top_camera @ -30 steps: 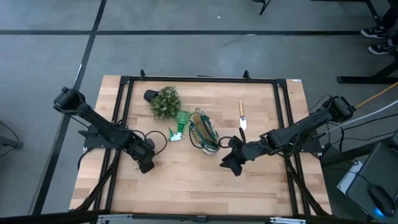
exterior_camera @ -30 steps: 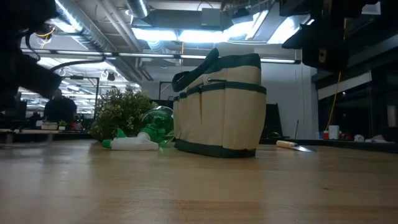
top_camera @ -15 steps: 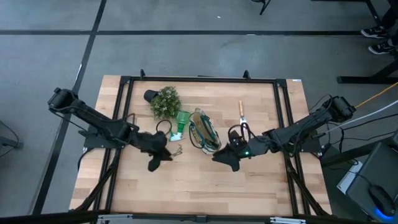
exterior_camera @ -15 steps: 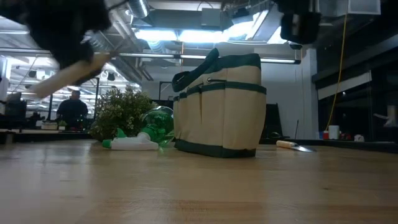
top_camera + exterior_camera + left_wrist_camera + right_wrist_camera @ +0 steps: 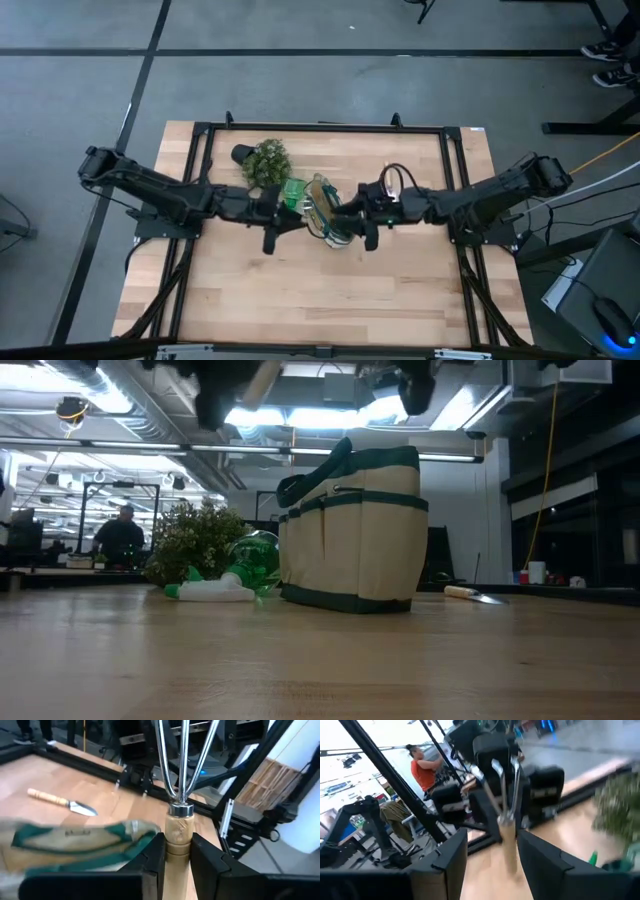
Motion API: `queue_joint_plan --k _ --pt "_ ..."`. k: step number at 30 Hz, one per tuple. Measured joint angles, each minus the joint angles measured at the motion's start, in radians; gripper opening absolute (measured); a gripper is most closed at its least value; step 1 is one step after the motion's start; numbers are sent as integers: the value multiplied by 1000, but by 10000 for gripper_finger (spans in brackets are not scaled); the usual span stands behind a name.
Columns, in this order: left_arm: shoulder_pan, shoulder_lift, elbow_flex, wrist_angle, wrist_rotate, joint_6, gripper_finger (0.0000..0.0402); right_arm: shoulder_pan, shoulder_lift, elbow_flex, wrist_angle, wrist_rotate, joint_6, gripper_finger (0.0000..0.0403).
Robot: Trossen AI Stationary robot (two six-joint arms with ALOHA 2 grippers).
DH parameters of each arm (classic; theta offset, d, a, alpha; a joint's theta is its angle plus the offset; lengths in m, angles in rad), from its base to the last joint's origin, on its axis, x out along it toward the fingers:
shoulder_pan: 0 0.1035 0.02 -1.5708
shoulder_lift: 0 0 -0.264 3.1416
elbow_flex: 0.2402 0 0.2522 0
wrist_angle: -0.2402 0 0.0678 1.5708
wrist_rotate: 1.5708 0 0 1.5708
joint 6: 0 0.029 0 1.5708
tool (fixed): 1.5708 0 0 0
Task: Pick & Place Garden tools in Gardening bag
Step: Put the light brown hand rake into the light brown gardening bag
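no readable text, labels, brand marks, numbers or signs on any surface in the four views.

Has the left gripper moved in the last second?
Yes. In the high view the left gripper, shut on a wooden-handled fork, has travelled from the open table near the left rail to beside the gardening bag.
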Motion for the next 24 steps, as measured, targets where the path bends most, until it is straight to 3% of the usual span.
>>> queue_joint_plan --k 6,14,20,24 --pt "27 138 180 -146 -15 6 59 -45 0 0 97 -27 -136 175" --pt "29 294 329 -146 3 13 59 -64 -1 0 101 -207 -207 175" --pt "22 355 386 -146 13 -29 59 -64 -2 0 90 -199 -190 167" --pt "19 355 389 -150 -19 -31 59 -65 -1 0 84 -184 -190 125"
